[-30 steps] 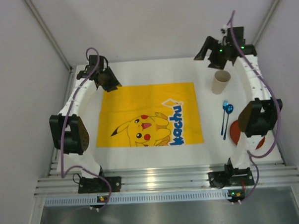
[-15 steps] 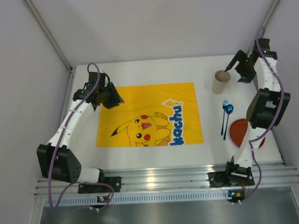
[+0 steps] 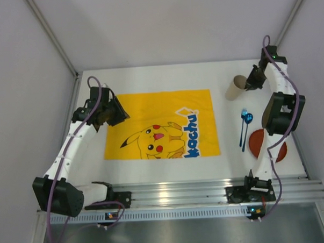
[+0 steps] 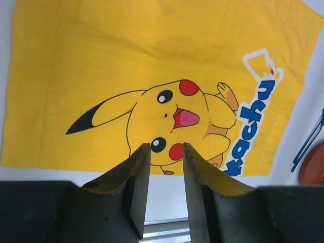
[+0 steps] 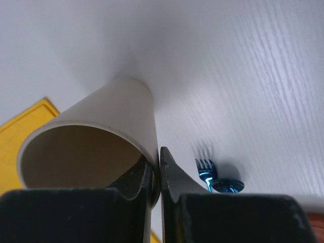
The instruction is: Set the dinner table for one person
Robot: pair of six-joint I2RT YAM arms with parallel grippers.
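Observation:
The dinner table (image 3: 228, 157) is a plain white tabletop. A tan paper cup (image 3: 236, 88) stands leaning at its far right. My right gripper (image 3: 251, 81) is shut on the cup's rim. In the right wrist view one finger is inside the cup (image 5: 96, 134) and the other outside, the gripper (image 5: 158, 158) pinching the wall. My left gripper (image 3: 118, 113) hovers over the far left corner of the yellow Pikachu mat (image 3: 162, 124). In the left wrist view this gripper (image 4: 166, 148) is open, with the mat (image 4: 126, 61), the white tabletop and the metal rail showing between the fingers.
A blue fork (image 3: 243, 130) and a blue spoon (image 3: 248, 119) lie side by side right of the mat, also seen as fork (image 5: 204, 169) and spoon (image 5: 228, 185). A red plate (image 3: 258, 143) sits near the right arm. Grey walls enclose the table.
My right gripper swung down from the far right corner to the cup and shut on its rim; the cup now leans. The left arm drew back toward the near left.

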